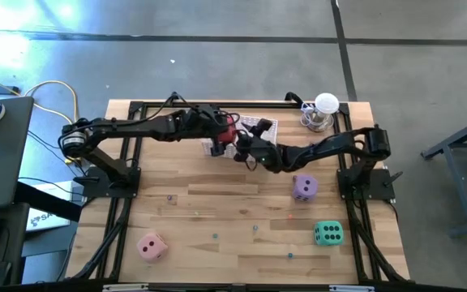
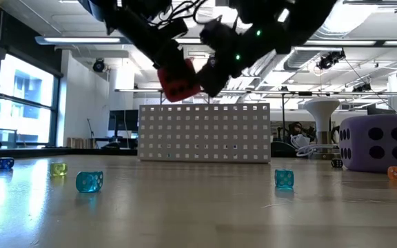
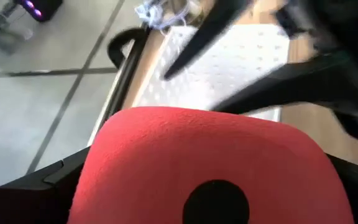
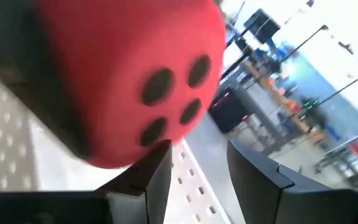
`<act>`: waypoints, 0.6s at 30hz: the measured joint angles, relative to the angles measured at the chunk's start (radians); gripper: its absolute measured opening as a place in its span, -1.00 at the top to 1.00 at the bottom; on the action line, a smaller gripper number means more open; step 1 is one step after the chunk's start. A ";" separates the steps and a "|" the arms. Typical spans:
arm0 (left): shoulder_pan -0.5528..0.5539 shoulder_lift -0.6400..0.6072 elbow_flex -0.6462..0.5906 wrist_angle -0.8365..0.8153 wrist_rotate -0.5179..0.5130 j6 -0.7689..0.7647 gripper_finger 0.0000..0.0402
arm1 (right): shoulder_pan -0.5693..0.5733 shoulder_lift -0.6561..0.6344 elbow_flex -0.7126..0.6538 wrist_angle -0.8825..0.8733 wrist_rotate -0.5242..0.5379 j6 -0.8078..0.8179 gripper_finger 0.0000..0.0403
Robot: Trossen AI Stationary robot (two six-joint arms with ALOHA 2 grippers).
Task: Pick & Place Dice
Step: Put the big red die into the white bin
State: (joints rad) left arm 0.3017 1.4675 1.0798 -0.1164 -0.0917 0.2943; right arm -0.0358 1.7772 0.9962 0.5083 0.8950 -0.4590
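The red die (image 1: 228,130) hangs in the air over the white perforated basket (image 1: 259,127) at the table's far middle, with my left gripper (image 1: 232,133) spread wide around it. My right gripper (image 4: 197,155) stands right beside the die (image 4: 123,68), open, with nothing between its fingers. The purple die (image 1: 303,187) rests on the table at the right. The green die (image 1: 328,234) lies near the front right and the pink die (image 1: 152,246) near the front left. My left gripper pinches the red die by two opposite sides (image 3: 98,168) between its two fingers, coming from the table's left and slanting down. The die is lifted clear above the basket (image 2: 202,132). My right gripper: one finger (image 4: 157,168) lies close under the die; whether it touches, I cannot tell.
Several small clear dice lie scattered on the wood, among them a cyan one (image 2: 89,181), a yellow one (image 2: 58,169) and another cyan one (image 2: 284,178). A white-topped stand (image 1: 324,109) is at the far right corner. The two arms nearly meet over the basket.
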 joint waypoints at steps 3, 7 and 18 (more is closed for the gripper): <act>-0.003 0.000 0.000 -0.001 -0.001 -0.003 -0.99 | 0.034 -0.011 0.000 0.015 0.019 -0.035 0.26; -0.015 0.000 -0.001 0.013 -0.028 -0.030 -0.99 | 0.059 -0.012 0.000 0.029 0.051 -0.051 0.26; -0.047 0.002 -0.002 0.010 -0.119 0.030 -0.99 | 0.142 -0.012 0.000 0.254 0.088 -0.266 0.26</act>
State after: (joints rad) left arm 0.2543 1.4693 1.0779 -0.1065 -0.2107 0.3238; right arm 0.1062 1.7653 0.9966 0.7619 0.9835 -0.7252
